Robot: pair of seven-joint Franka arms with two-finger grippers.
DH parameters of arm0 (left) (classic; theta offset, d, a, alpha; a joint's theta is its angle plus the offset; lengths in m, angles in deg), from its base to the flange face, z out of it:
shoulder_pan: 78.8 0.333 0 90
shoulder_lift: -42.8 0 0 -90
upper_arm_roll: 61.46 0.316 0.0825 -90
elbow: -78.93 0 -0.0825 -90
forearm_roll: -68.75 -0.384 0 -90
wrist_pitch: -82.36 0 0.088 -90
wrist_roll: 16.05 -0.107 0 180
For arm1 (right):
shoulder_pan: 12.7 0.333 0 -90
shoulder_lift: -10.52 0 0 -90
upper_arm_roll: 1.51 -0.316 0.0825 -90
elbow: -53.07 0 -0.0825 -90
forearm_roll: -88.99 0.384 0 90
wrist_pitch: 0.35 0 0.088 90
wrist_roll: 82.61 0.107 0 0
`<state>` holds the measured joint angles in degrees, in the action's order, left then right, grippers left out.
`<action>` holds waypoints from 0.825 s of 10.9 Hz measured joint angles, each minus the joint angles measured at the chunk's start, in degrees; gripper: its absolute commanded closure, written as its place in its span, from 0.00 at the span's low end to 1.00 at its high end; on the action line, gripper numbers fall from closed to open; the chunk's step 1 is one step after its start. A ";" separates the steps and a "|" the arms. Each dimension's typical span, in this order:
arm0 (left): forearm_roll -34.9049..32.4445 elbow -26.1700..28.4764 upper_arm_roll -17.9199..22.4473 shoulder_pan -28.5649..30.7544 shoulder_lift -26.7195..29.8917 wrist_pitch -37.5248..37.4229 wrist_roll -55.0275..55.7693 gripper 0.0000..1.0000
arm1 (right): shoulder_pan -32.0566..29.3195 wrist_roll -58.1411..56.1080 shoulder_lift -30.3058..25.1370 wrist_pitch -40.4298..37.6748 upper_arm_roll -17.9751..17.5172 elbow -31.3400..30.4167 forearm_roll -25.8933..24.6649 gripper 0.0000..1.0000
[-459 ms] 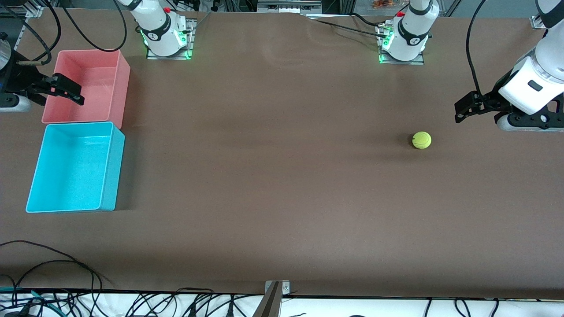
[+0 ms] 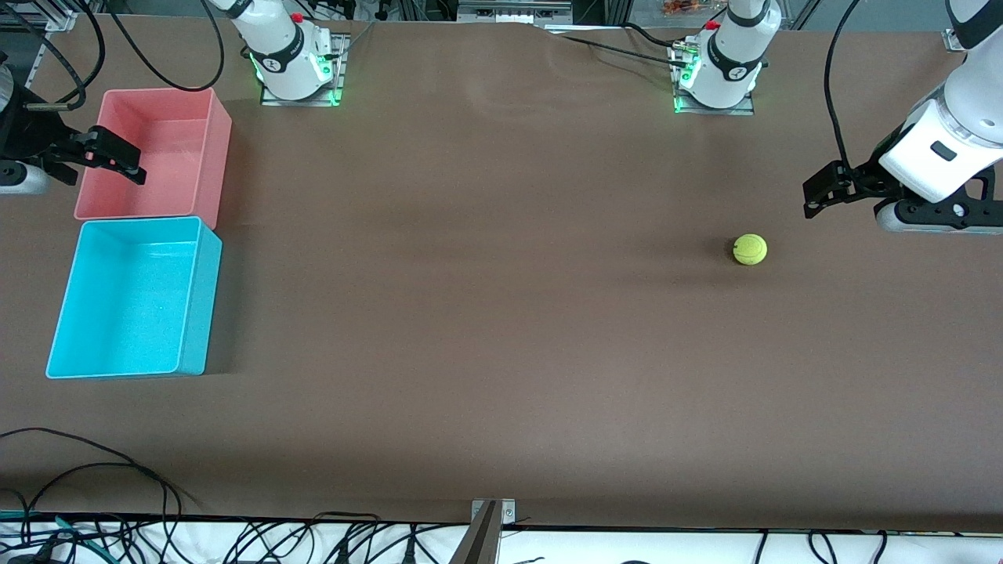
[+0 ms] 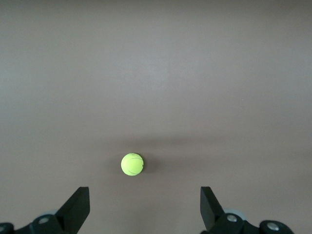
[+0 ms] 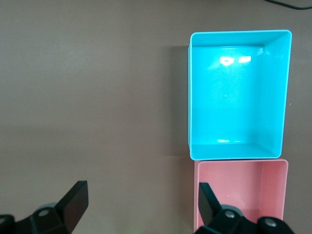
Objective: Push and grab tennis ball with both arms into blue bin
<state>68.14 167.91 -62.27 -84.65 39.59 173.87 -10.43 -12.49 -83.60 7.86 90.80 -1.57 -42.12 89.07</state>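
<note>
The tennis ball (image 2: 750, 249) lies on the brown table toward the left arm's end. It also shows in the left wrist view (image 3: 132, 164), ahead of the fingers and apart from them. My left gripper (image 2: 816, 194) is open and empty, in the air over the table beside the ball; it also shows in the left wrist view (image 3: 145, 207). The blue bin (image 2: 200, 305) stands empty at the right arm's end and also shows in the right wrist view (image 4: 237, 92). My right gripper (image 2: 125, 163) is open and empty over the pink bin's edge; it also shows in the right wrist view (image 4: 141, 204).
A pink bin (image 2: 176, 149) stands empty, touching the blue bin and farther from the front camera; it also shows in the right wrist view (image 4: 243, 190). The two arm bases with green lights stand along the table's back edge. Cables lie at the front edge.
Neither gripper has noticeably moved across the table. The ball and the bins have not moved.
</note>
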 measured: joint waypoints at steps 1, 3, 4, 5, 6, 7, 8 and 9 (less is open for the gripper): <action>0.00 0.00 0.00 -0.02 0.00 0.01 0.00 0.00 | 0.00 0.00 -0.02 -0.09 0.02 0.00 0.00 0.00; 0.00 0.00 0.00 -0.02 0.00 0.01 0.00 0.00 | -0.01 0.00 -0.01 -0.62 0.02 0.00 0.00 0.00; 0.00 0.00 0.00 -0.02 0.00 0.03 0.00 0.00 | -0.05 0.00 -0.01 -0.74 0.05 0.00 0.00 0.00; 0.00 0.00 0.00 -0.02 0.00 0.03 0.00 0.00 | -0.10 0.00 -0.01 -0.74 0.25 0.01 0.00 0.00; 0.00 0.00 0.00 -0.02 0.00 0.03 0.00 0.00 | -0.13 0.00 -0.01 -0.74 0.61 0.01 0.00 0.00; 0.00 0.00 0.00 -0.02 0.00 0.03 0.00 0.00 | -0.14 0.00 -0.03 -0.75 0.92 0.03 0.00 0.00; 0.00 0.00 0.00 -0.02 0.00 0.03 0.00 0.00 | -0.15 0.00 -0.09 -0.76 1.06 0.16 0.00 0.00; 0.00 0.00 0.00 -0.02 0.00 0.03 0.00 0.00 | -0.14 0.00 -0.16 -1.33 1.06 0.93 0.00 0.00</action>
<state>68.14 167.91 -62.27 -84.67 39.58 173.90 -10.43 -12.64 -83.60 7.69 89.47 -0.51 -41.19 89.07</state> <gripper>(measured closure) 0.000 0.000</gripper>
